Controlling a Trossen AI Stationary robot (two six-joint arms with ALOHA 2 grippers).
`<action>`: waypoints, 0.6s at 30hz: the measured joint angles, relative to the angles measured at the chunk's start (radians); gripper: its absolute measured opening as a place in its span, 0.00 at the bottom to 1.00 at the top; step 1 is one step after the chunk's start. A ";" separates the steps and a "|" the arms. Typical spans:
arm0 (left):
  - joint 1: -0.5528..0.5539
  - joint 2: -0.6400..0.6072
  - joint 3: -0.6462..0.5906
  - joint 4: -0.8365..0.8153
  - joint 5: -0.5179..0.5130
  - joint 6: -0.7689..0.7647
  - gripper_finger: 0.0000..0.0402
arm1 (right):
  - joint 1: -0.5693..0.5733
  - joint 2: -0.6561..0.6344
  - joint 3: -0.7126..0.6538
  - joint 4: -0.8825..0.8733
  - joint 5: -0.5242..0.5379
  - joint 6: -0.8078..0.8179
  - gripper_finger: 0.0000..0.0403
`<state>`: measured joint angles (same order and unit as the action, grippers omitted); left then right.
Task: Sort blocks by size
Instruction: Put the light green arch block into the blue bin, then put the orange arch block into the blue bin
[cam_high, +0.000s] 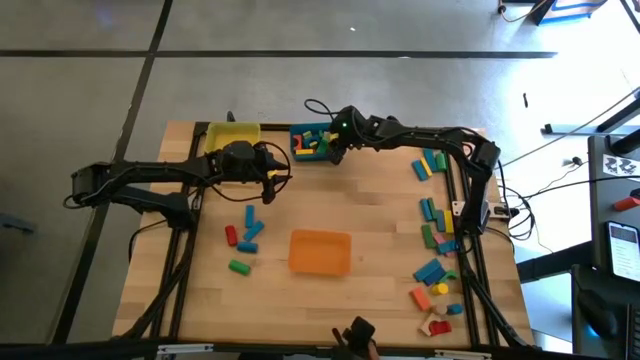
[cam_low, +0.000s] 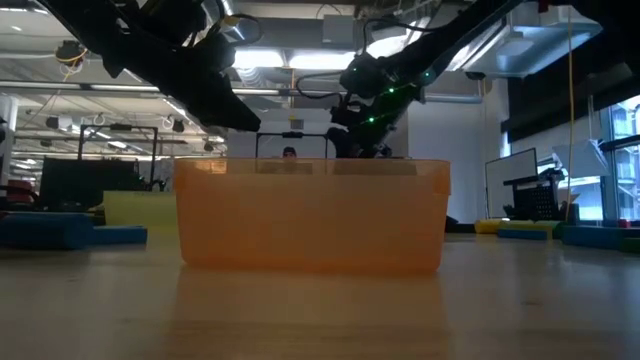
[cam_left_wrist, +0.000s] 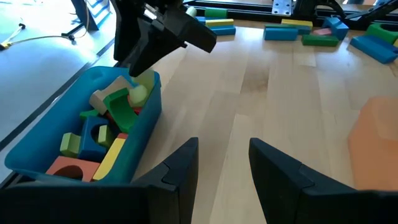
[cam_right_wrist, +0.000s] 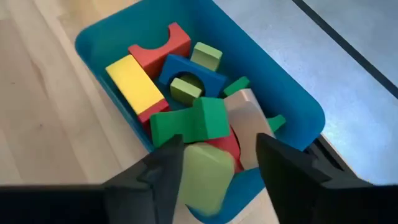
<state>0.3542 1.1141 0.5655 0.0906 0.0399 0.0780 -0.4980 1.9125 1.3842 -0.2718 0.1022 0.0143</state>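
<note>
The teal bin (cam_high: 293, 140) at the table's far middle holds several blocks (cam_right_wrist: 180, 81) in red, yellow, blue, green and bare wood. My right gripper (cam_right_wrist: 214, 171) hangs over the bin's near end (cam_left_wrist: 143, 124), fingers apart, slanting down. A pale green block (cam_right_wrist: 205, 177) shows between them above the bin's contents; it is narrower than the gap. My left gripper (cam_left_wrist: 224, 168) hovers open over bare table just left of the bin, with nothing between its fingers. My right gripper has the pale green block between its fingers, close against one finger (cam_right_wrist: 166, 171), with a clear gap to the other finger (cam_right_wrist: 280, 171). I cannot tell whether the near finger touches it. The fingers come from above, slanting down into the bin.
A yellow bin (cam_high: 232, 135) stands left of the teal one. An orange bin (cam_high: 320, 250) sits in the near middle. Loose blocks line the right edge (cam_high: 435, 215), and several lie at the left (cam_high: 245, 235).
</note>
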 joint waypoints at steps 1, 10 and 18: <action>0.000 0.000 0.000 0.000 0.000 0.000 0.32 | 0.000 0.000 0.000 0.000 0.001 -0.002 0.54; 0.000 0.000 0.000 -0.001 0.000 0.000 0.32 | 0.016 -0.045 0.134 -0.223 -0.042 -0.030 0.64; 0.000 0.000 0.000 -0.001 0.000 0.000 0.32 | 0.163 -0.158 0.249 -0.543 -0.050 -0.021 0.64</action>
<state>0.3541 1.1141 0.5655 0.0892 0.0402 0.0776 -0.3347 1.7549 1.6337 -0.8151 0.0521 -0.0067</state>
